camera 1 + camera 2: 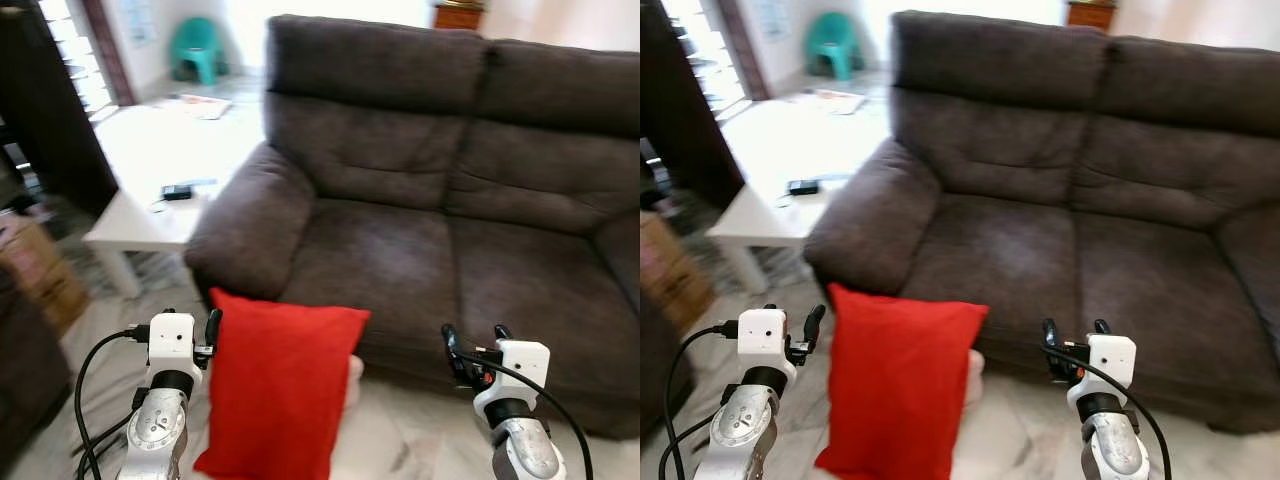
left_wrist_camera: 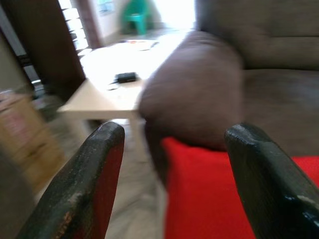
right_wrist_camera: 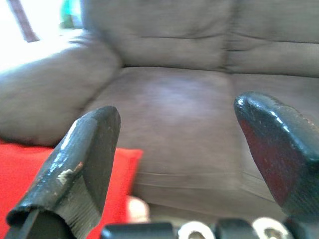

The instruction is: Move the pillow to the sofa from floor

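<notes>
A red pillow point(image 1: 275, 395) stands upright on the floor, leaning against the front of the dark brown sofa point(image 1: 400, 250), just below its left armrest point(image 1: 245, 225). My left gripper point(image 1: 212, 330) hovers at the pillow's upper left corner. In the left wrist view its fingers point(image 2: 99, 164) are spread open, with the pillow's top edge point(image 2: 209, 199) low between them. My right gripper point(image 1: 475, 338) is open in front of the sofa's seat, well to the right of the pillow. The right wrist view has the pillow point(image 3: 30, 169) off to one side.
A white low table point(image 1: 150, 170) with a small black object point(image 1: 176, 191) stands left of the sofa. A cardboard box point(image 1: 40, 270) and dark furniture point(image 1: 40, 110) lie further left. A teal chair point(image 1: 197, 45) is far back. Something pale point(image 1: 355, 378) peeks out behind the pillow.
</notes>
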Motion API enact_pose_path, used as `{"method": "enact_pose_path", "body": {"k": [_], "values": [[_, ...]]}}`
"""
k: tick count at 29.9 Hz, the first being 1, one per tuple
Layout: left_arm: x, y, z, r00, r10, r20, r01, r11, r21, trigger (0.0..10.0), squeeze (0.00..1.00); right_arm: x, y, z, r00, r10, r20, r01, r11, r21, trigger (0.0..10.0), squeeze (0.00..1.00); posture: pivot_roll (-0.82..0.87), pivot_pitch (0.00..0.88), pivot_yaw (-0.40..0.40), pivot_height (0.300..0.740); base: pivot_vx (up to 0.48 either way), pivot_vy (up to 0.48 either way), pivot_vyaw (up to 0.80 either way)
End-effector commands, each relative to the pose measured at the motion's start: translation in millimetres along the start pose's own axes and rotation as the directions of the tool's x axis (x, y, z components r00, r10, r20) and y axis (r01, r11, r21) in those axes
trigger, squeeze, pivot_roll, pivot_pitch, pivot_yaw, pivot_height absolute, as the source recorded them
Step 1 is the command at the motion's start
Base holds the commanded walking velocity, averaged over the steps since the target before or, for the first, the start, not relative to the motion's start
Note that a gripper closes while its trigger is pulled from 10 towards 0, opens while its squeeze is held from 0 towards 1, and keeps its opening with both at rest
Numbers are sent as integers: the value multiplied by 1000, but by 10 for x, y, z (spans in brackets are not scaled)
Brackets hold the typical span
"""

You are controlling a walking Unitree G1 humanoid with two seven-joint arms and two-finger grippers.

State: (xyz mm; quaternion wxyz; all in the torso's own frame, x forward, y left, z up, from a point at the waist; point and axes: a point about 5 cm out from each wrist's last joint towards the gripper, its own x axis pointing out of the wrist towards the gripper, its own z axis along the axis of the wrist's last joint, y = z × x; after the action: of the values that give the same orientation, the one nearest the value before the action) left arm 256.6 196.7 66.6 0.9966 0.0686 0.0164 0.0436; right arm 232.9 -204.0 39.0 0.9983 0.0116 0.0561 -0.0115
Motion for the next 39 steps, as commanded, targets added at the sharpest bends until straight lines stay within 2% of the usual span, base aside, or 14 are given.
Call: {"method": "enact_pose_path", "body": {"k": [1, 11, 12, 34, 39], "values": [[15, 36, 5, 1000, 14, 1, -14, 1000, -7, 10000, 0, 28, 26, 32, 1000, 12, 9, -12, 1000, -5, 10000, 0, -32, 0, -45, 740, 0, 0, 800], [21, 21, 16, 1000, 8, 7, -8, 1000, -15, 10000, 0, 38, 23, 41, 1000, 15, 10, -15, 1000, -5, 10000, 0, -33, 0, -45, 740, 0, 0, 758], [22, 15, 14, 1000, 5, 6, -5, 1000, -16, 10000, 0, 37, 24, 31, 1000, 10, 6, -10, 1000, 24, 10000, 0, -33, 0, -47, 740, 0, 0, 0], [15, 14, -2, 1000, -5, -3, 5, 1000, -20, 10000, 0, 57, 0, 30, 1000, -19, 6, 19, 999, 40, 10000, 0, -29, 0, -47, 740, 0, 0, 0], [13, 10, -7, 1000, -6, -4, 6, 1000, -21, 10000, 0, 67, -3, 29, 1000, -20, 4, 20, 999, 44, 10000, 0, -29, 0, -49, 740, 0, 0, -685]]}}
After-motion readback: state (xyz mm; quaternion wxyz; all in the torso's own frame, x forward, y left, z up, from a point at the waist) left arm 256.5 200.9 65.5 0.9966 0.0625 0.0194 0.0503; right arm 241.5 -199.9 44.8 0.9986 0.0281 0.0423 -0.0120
